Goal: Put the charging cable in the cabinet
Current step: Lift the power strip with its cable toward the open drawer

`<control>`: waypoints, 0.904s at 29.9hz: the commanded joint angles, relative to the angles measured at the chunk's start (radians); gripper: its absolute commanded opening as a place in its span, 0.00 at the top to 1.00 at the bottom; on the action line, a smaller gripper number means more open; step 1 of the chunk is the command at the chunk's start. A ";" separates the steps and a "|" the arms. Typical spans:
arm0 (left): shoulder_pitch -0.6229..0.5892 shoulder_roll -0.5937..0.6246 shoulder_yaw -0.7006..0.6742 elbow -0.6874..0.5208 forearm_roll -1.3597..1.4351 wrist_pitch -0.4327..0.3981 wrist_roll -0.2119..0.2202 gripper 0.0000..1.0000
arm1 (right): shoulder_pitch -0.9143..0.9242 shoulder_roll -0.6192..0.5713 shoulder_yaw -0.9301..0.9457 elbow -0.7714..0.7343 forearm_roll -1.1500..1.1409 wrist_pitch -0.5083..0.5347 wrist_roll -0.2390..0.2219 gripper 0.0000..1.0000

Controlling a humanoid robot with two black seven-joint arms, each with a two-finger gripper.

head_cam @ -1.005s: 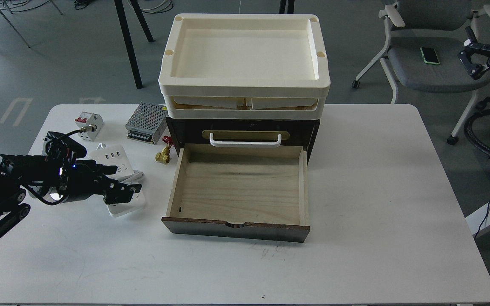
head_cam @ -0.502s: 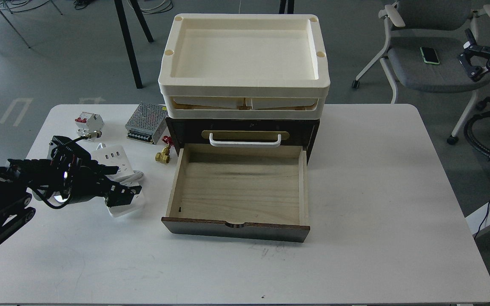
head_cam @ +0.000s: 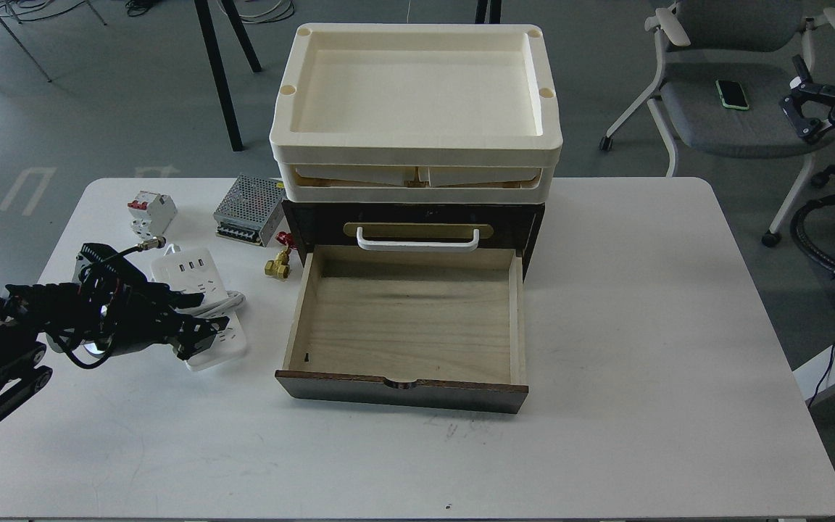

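Note:
The charging cable (head_cam: 184, 270) is a flat white power strip with its cord looped round the middle, lying on the table left of the cabinet. My left gripper (head_cam: 198, 335) comes in from the left and sits low over the strip's near half, fingers apart on either side of it. The strip rests on the table. The cabinet (head_cam: 316, 221) is a dark brown box with cream trays (head_cam: 417, 156) on top. Its pale wood drawer (head_cam: 403, 388) is pulled out and holds nothing. My right gripper (head_cam: 798, 109) hangs open off the table at the far right.
A small white breaker with red switches (head_cam: 151, 212), a perforated metal power supply (head_cam: 249, 209) and a brass valve (head_cam: 277, 265) lie behind the strip. A grey chair (head_cam: 744, 123) with a phone (head_cam: 732, 94) stands beyond the white table (head_cam: 642, 326).
My left arm has drawn back a little to the left and lowered over the strip. The strip has barely shifted. My right gripper has stayed near the chair.

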 commanded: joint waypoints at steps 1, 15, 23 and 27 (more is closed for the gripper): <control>0.005 0.002 0.004 0.004 0.000 0.062 0.000 0.52 | -0.005 -0.001 0.001 0.000 0.000 0.000 0.000 0.00; -0.007 0.006 0.003 0.020 0.000 0.077 0.000 0.99 | -0.011 -0.008 0.013 0.000 0.001 0.000 0.002 0.00; -0.025 0.097 -0.008 -0.069 -0.040 0.071 0.000 0.99 | -0.014 -0.009 0.015 -0.002 0.001 0.000 0.002 0.00; -0.041 0.186 -0.011 -0.166 -0.132 0.057 0.000 0.99 | -0.014 -0.009 0.015 -0.002 0.001 0.000 0.002 0.00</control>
